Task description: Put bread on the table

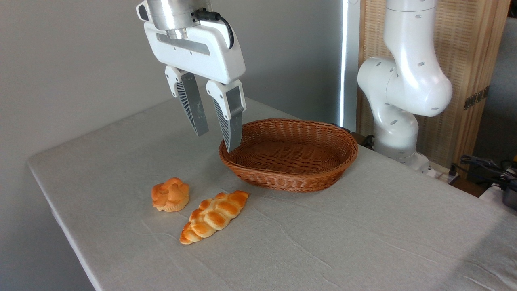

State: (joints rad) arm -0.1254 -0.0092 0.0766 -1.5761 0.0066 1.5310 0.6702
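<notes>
Bread (214, 217) lies flat on desk (363, 242), near front edge, long axis running near-left to far-right; bun (170, 195) just beside it. End effector (216, 133) above and behind, fingers parted, empty. Basket (288, 153) empty. Placement not yet done.

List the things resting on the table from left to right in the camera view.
Round flower-shaped bun → braided bread → empty wicker basket, all on the grey table.
</notes>
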